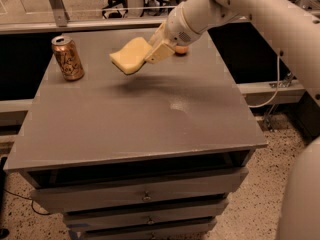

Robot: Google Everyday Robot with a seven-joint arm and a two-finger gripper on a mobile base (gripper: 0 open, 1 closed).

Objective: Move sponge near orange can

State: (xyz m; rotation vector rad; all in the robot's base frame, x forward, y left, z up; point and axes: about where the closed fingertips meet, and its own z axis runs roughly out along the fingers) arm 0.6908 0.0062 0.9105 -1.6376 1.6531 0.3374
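We note tool (149, 57) clenched on sponge (128, 57), held above table (150, 129), likely to avoid dragging. Can (68, 59) upright, well apart leftward. Placement not yet done.

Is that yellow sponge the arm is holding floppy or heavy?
Probably light: the gripper holds the sponge aloft above the table by one edge. Likely fairly stiff, since it barely droops. Being a flat slab, it shouldn't roll.
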